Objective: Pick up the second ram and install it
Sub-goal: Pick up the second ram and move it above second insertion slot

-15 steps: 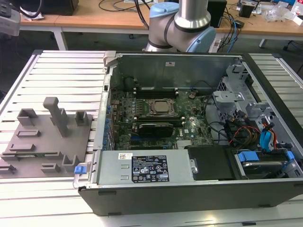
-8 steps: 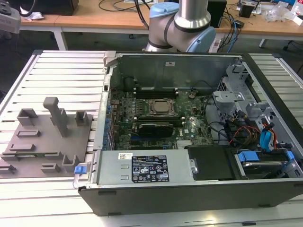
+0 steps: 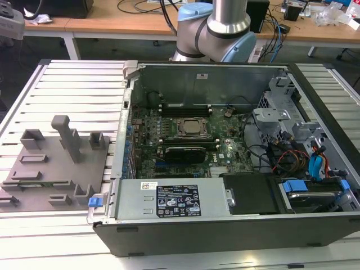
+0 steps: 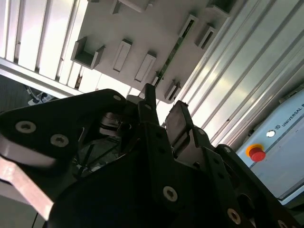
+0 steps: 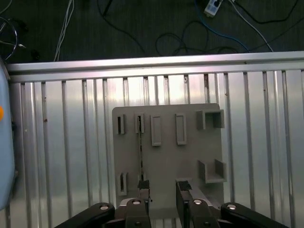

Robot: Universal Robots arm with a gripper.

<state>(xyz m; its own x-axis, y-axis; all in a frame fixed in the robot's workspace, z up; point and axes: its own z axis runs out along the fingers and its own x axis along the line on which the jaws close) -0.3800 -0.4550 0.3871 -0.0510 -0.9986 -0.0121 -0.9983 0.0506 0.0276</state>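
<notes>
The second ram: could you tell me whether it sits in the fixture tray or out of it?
In: the first wrist view shows the second ram standing on edge in slots of the fixture tray.

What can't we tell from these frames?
Second ram: edge-on in the first wrist view, chips unseen; near end behind a finger of the gripper.
Motherboard slots: too small in the exterior view to tell if filled.
Arm: cut off by that view's top edge.

Upright posts studding fixture tray
</notes>
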